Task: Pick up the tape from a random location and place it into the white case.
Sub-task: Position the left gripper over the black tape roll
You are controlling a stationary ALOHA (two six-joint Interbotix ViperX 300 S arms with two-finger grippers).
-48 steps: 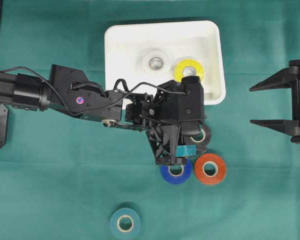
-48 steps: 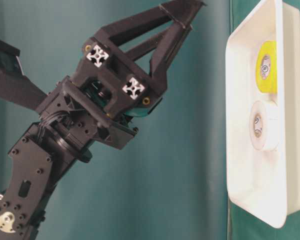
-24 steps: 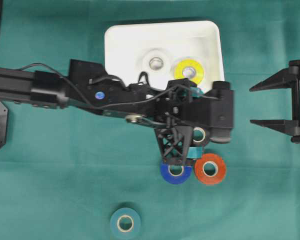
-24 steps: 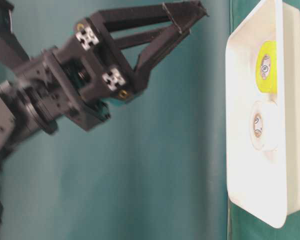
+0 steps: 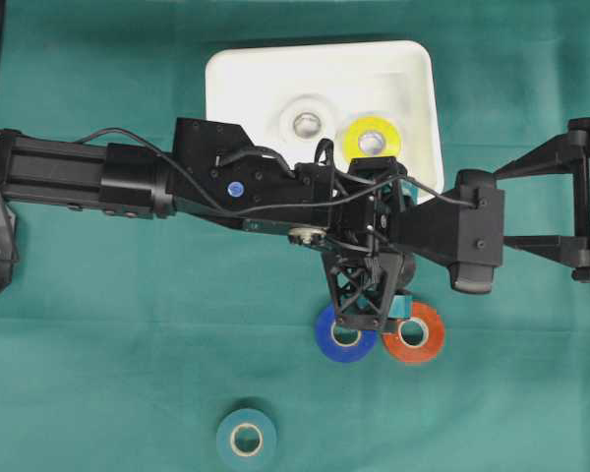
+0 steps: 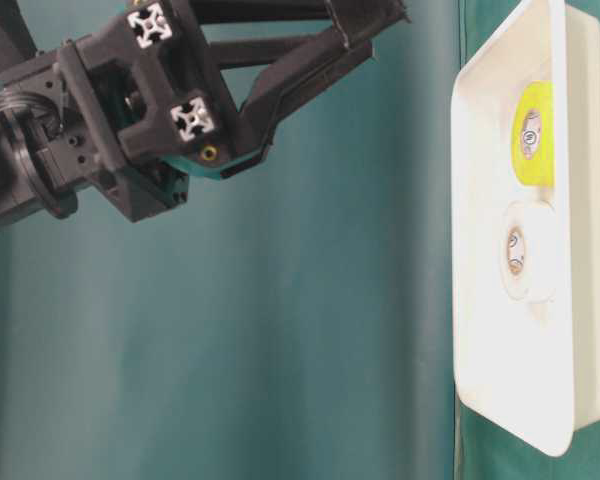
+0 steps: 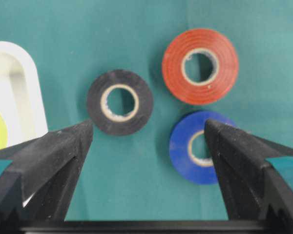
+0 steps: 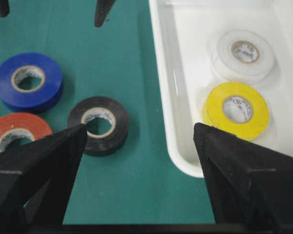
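- Rolls first: your white case [image 5: 413, 118] holds two, a white tape roll [image 5: 306, 123] and a yellow tape roll [image 5: 372, 138], lying flat side by side and just about touching. You see the same pair in the right wrist view, white [image 8: 242, 52] farther in, yellow [image 8: 237, 109] nearer the rim.
- Outside the case, on the green cloth [image 5: 98, 324], you have four more rolls. The black tape roll [image 7: 119, 102] lies just beside the case's rounded corner. The red tape roll [image 7: 200, 66] and the blue tape roll [image 7: 200, 146] sit close together beyond it. A teal tape roll [image 5: 246, 439] lies well apart from the rest, near the bottom edge of the overhead view.
- Your left gripper [image 7: 149, 131] reaches across the middle and points down over the black, red and blue rolls. Its fingers stand wide apart and grip nothing; the black roll shows near one tip and the blue roll is partly behind the other.
- Your right gripper [image 5: 516, 206] waits at the right edge, jaws spread wide, holding nothing, aimed toward the case and the loose rolls.
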